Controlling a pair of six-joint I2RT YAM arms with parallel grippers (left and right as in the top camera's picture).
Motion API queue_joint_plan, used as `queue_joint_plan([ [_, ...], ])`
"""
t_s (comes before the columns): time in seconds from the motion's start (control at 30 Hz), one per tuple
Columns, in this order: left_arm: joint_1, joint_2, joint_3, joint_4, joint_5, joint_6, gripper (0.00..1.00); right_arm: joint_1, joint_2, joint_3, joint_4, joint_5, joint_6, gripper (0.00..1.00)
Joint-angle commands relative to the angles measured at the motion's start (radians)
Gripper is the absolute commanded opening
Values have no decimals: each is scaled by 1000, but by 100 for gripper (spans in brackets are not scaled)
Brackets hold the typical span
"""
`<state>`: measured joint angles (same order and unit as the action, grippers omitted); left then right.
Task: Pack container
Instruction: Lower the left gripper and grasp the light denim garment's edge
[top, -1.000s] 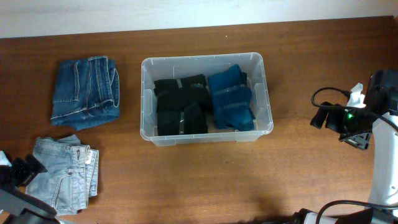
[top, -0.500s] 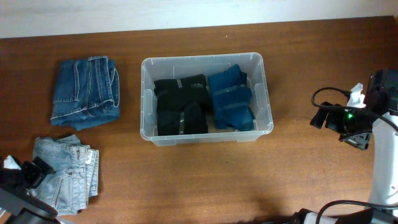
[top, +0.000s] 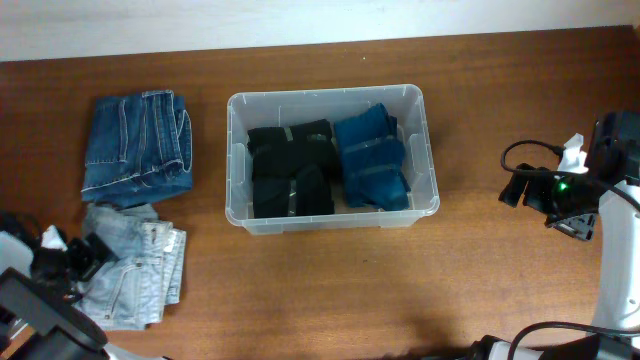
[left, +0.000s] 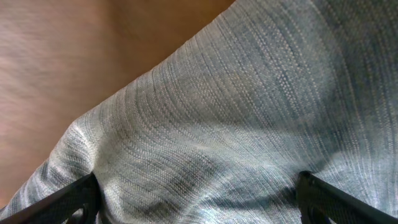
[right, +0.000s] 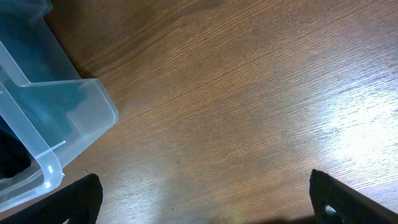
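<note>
The clear plastic container (top: 327, 92) stands mid-table and holds folded black clothes (top: 290, 170) and folded blue clothes (top: 372, 160). Its corner shows in the right wrist view (right: 68, 106). Folded light blue jeans (top: 135, 275) lie at the front left, rumpled and skewed. My left gripper (top: 85, 255) is at their left edge. In the left wrist view the light denim (left: 236, 112) fills the gap between the fingers (left: 196, 199), which are wide open. My right gripper (top: 520, 188) is open and empty right of the container, over bare wood (right: 202, 199).
Folded dark blue jeans (top: 137, 147) lie left of the container, just behind the light jeans. The table's back edge meets a white wall. The right arm's cables and base sit at the right edge.
My left gripper has moved right and a little back, and the light blue jeans have shifted with it towards the container and turned slightly. The right arm has not moved.
</note>
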<state>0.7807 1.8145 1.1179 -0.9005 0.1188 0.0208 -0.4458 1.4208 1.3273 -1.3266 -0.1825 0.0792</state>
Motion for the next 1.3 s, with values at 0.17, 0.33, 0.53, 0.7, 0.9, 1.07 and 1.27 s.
queue_joint_plan([
  [0.17, -159, 11, -35, -19, 320, -33, 99, -6, 1, 0, 1, 3, 6, 98],
  [0.33, -206, 10, -35, -31, 500, -37, 99, -6, 1, 0, 1, 3, 6, 99],
  [0.53, -215, -42, -35, -23, 564, -35, 99, -6, 1, 0, 1, 3, 6, 98],
  [0.7, -215, -122, -31, 18, 443, -36, 99, -6, 1, 0, 1, 3, 6, 99],
  [0.9, -215, -170, -25, 173, 268, 63, 99, -6, 1, 0, 1, 3, 6, 99],
  [1.07, -215, -162, -25, 213, 162, 103, 99, -6, 1, 0, 1, 3, 6, 98],
  [1.27, -215, -143, -25, 218, 205, 109, 100, -6, 1, 0, 1, 3, 6, 99],
])
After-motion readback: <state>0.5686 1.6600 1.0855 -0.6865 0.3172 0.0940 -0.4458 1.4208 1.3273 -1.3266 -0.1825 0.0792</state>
